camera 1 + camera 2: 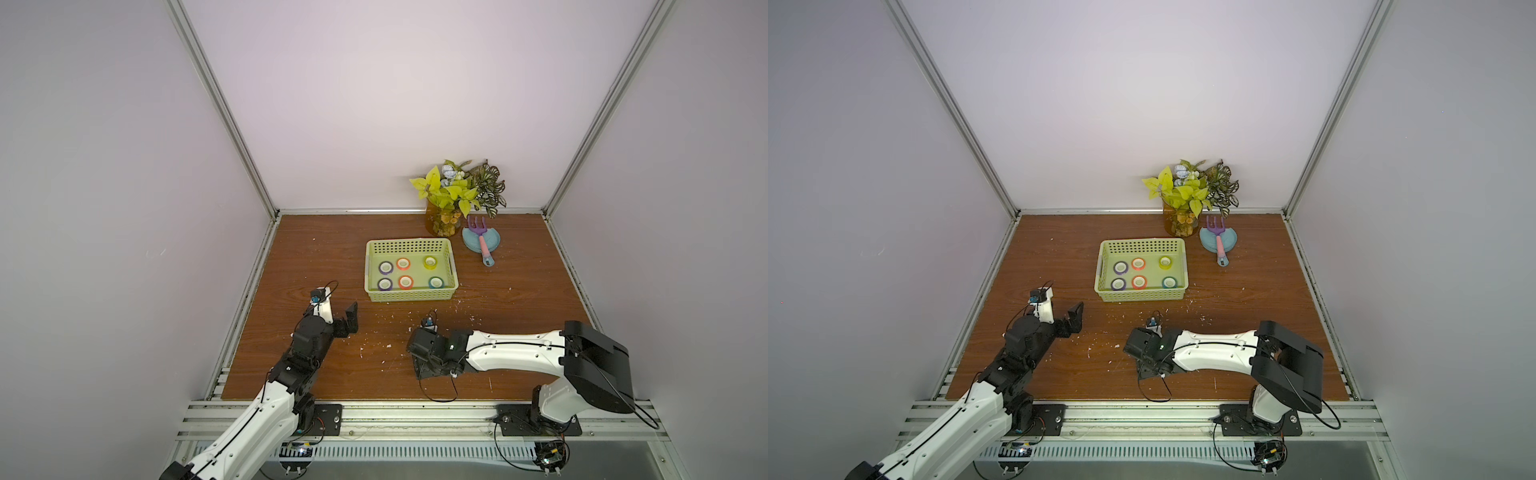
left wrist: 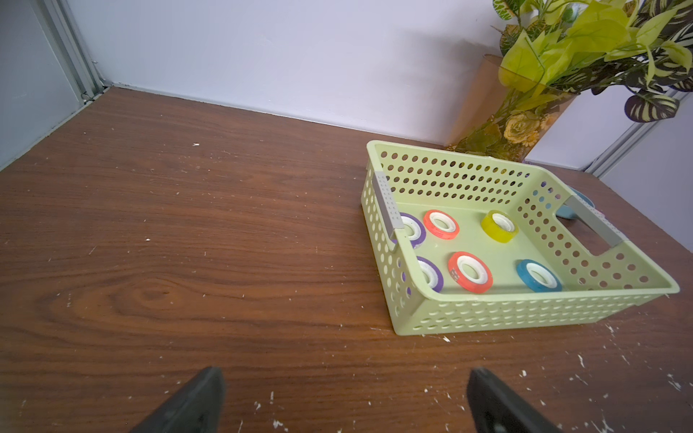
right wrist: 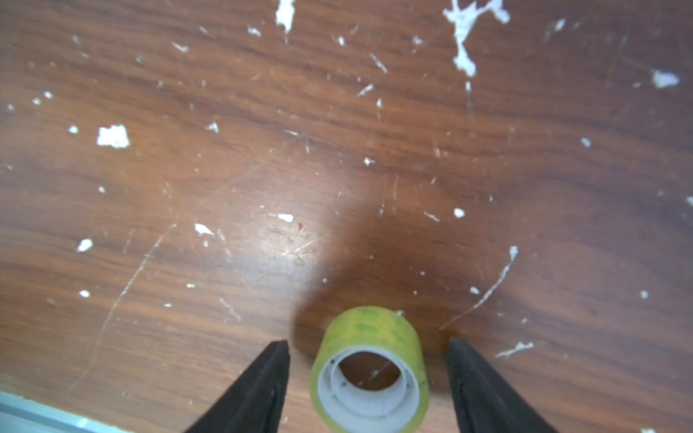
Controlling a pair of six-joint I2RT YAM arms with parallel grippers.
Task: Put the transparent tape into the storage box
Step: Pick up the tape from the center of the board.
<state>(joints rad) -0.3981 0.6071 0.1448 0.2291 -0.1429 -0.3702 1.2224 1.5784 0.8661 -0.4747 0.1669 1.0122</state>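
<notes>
Black fingers of the right gripper stand just clear on either side of the last tape roll on the table, so squeeze evenly across its middle before lifting toward the storage box, while the left gripper hangs wide and empty.

In both top views the left arm reaches from the lower left toward the frame's centre. The left gripper has its jaws spread wide. The right arm bends at lower right and lies level leftward, wrist turned down. The right gripper holds its jaws partly apart.
</notes>
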